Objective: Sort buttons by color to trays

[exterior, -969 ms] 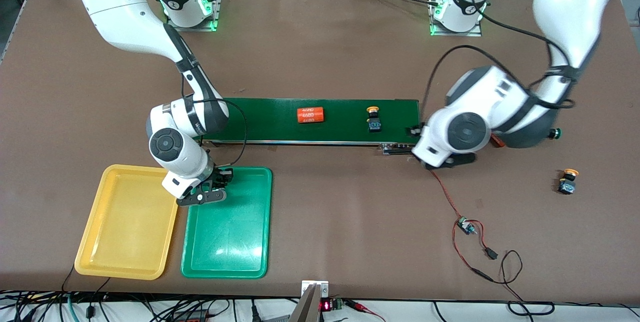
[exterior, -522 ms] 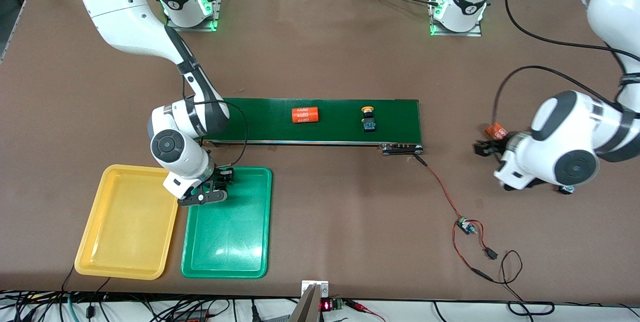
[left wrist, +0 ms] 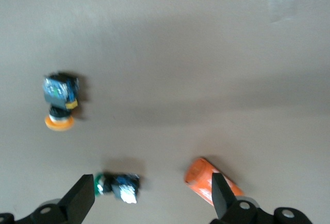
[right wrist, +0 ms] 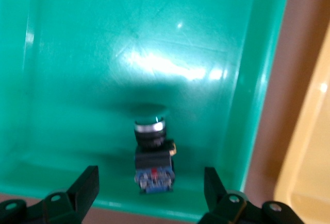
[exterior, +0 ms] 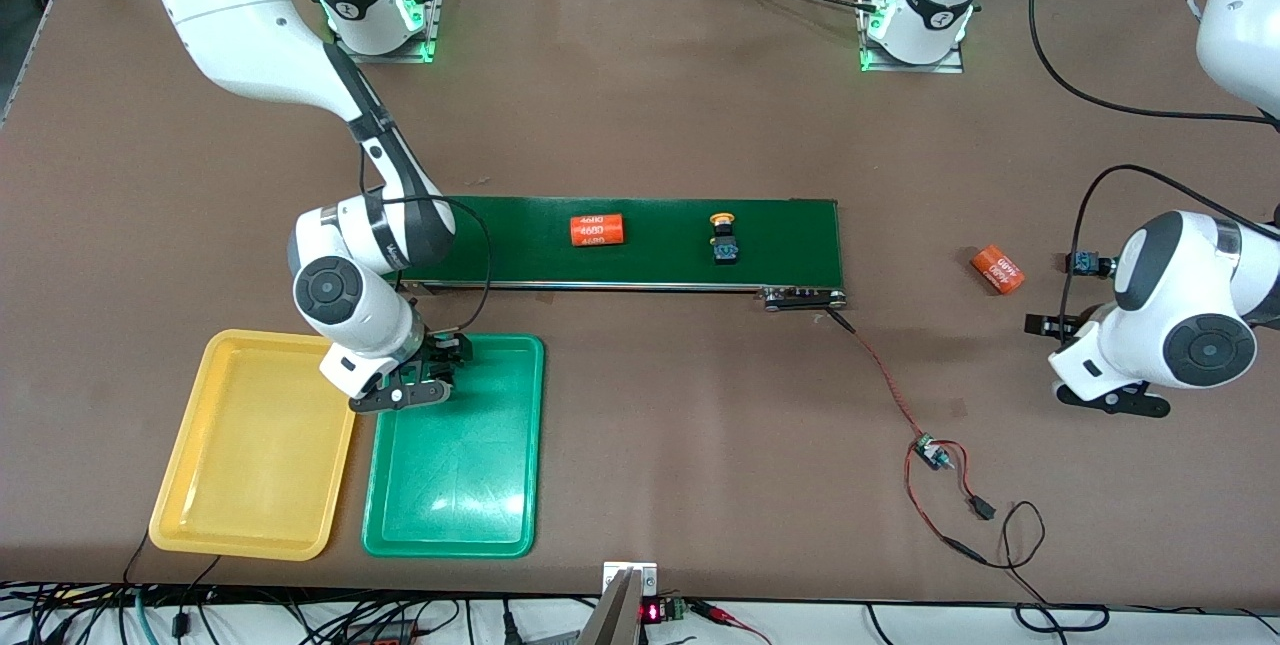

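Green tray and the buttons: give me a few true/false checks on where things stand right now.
1. A green-capped button lies in the green tray. True.
2. The right gripper is shut on that button. False: its fingers stand open on either side of it, apart from it.
3. The yellow tray holds a button. False: nothing shows in it.
4. A yellow-capped button sits on the conveyor belt. True.
5. The left gripper is open over the bare table. True.
6. Both orange cylinders are on the belt. False: one orange cylinder is; the other orange cylinder lies on the table toward the left arm's end.
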Controlling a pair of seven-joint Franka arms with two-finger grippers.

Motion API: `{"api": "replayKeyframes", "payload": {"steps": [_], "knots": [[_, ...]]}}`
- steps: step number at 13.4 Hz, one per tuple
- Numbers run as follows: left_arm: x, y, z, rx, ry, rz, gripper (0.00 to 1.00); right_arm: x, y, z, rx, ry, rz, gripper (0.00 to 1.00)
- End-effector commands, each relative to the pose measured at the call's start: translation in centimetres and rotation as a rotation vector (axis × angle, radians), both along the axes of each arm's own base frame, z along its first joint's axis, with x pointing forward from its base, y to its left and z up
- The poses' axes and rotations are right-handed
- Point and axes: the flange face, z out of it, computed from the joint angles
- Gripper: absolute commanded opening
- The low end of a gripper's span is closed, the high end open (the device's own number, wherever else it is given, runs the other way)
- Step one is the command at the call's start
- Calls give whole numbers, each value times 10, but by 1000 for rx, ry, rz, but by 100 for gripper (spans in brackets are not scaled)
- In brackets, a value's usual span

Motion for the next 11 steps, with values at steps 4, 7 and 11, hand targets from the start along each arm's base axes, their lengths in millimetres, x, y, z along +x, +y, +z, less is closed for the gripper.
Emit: {"api": "replayKeyframes", "payload": {"steps": [4,7,11], "knots": [[-6,93,-76,-127,55,-251,100,-18,-9,91,20,80,-48,91],[3,127,-92,-165,-84,-390,100,-29,-20,133,7,112,-74,91],[-3,144,-93,-159,-83,-381,100,-57,-31,183,-8,133,-88,91]]}}
